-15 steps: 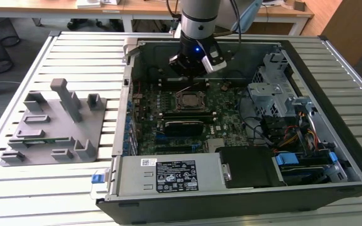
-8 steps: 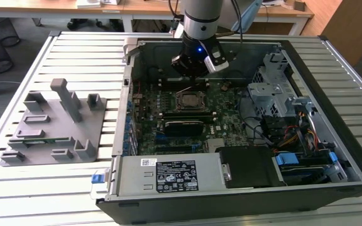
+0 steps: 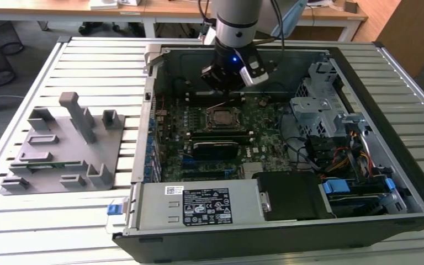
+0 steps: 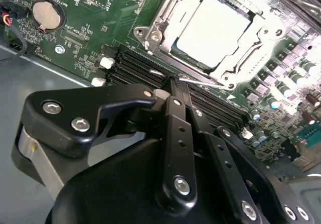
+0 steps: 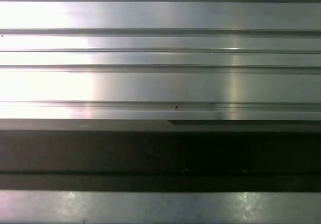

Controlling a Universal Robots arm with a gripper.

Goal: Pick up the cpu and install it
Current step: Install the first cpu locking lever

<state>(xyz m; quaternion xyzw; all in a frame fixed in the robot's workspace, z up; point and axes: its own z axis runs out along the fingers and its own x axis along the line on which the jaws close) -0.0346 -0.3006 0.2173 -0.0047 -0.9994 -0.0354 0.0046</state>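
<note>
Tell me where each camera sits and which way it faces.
Exterior view: off the arm, above, looking down on the open case and the arm over the motherboard.
Second wrist view: on the arm, looking past the gripper at the cpu in its socket.
First wrist view: on the arm, facing ribbed metal slats.
Shared: exterior and second wrist views both show the gripper and the socket area.

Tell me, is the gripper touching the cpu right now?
Apart. In the second wrist view the gripper has its closed fingertips over the memory slots, with bare board showing between them and the cpu in its socket.
</note>
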